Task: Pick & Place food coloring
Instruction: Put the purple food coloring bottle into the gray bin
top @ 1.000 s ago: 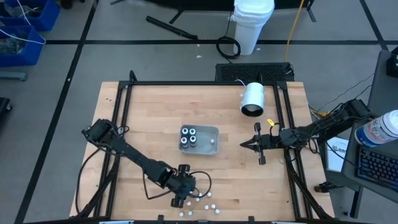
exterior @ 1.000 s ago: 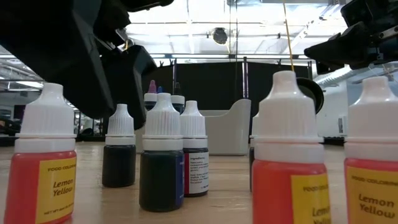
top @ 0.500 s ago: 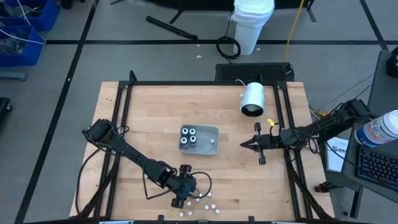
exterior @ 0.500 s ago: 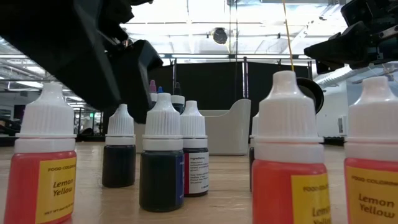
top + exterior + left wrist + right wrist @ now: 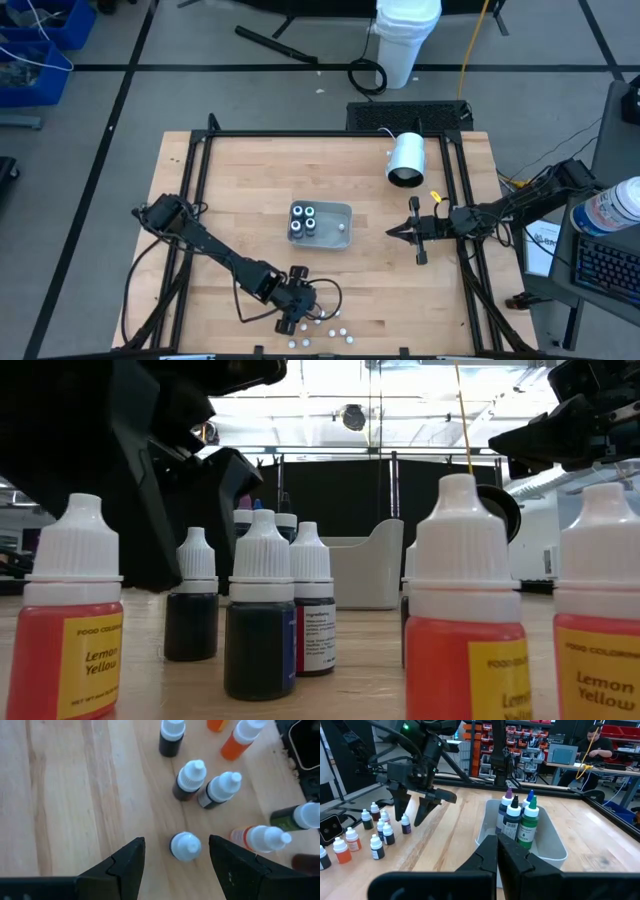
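The left claw point(image 5: 290, 322) is hanging low at the desk's near edge, fingers spread; the right claw point(image 5: 392, 234) is waiting pinched closed at mid-right

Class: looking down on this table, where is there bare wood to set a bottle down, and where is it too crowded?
Free: the wood between the grey tray and the table's left rail, and behind the tray up to the white cylinder. Crowded: the near edge, where small bottles cluster under the open left gripper.

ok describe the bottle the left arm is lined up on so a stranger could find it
Start at the wooden table and go to the cluster of small bottles by its near edge. The one meant is the dark bottle with a white cap, standing upright between the left gripper's open jaws, alone and apart from the bunched orange and dark ones.
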Tool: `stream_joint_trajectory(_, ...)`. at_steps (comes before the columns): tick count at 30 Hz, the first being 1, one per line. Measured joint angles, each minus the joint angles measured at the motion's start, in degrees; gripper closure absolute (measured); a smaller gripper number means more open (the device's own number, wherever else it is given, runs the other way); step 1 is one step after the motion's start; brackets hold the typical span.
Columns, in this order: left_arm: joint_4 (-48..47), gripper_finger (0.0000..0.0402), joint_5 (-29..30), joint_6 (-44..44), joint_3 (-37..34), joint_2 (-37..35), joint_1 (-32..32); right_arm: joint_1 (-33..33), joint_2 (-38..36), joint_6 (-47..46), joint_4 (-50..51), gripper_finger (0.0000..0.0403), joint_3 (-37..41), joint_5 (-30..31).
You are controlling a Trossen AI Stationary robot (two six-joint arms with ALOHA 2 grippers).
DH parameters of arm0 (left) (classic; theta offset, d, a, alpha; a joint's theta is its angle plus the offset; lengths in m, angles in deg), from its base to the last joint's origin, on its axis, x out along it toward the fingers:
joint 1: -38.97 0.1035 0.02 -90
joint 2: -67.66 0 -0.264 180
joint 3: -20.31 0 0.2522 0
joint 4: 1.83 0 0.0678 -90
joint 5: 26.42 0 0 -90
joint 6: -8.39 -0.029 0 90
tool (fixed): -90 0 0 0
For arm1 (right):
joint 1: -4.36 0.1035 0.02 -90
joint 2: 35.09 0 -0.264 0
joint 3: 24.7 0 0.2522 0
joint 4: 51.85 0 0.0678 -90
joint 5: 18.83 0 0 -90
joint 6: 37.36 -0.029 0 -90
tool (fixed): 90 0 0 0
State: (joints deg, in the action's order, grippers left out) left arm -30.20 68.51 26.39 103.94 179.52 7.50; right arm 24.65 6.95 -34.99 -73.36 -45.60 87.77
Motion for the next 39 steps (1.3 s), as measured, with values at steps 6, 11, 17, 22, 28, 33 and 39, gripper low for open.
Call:
stream_joint_trajectory(6,-0.2,0.0191,0.0,-0.7,0.0,0.0,0.0,0.0,0.0,0.0,0.0,0.0403,0.0,0.0)
stream_joint_trajectory(11,-0.1,0.0256,0.0,-1.1,0.0,0.0,0.0,0.0,0.0,0.0,0.0,0.0403,0.0,0.0)
stream_joint_trajectory(17,0.1,0.0342,-2.0,-1.9,0.1,0.0,0.0,0.0,0.0,0.0,0.0,0.0403,0.0,0.0)
stream_joint_trajectory(22,0.1,0.0344,-2.9,-3.1,0.1,0.0,-0.2,0.0,0.0,0.0,0.0,0.0403,0.0,0.1)
stream_joint_trajectory(28,-1.5,0.0332,-3.0,-4.4,0.7,-0.7,-0.5,0.0,0.0,0.0,0.0,0.0403,0.0,0.1)
stream_joint_trajectory(33,-8.8,0.0339,-0.4,-6.1,4.9,-1.4,-1.0,0.0,0.0,0.0,0.0,0.0403,0.0,0.1)
stream_joint_trajectory(39,-21.7,0.0339,3.8,-10.2,13.9,-1.4,-1.8,0.0,0.0,-0.1,0.0,0.0403,0.0,0.1)
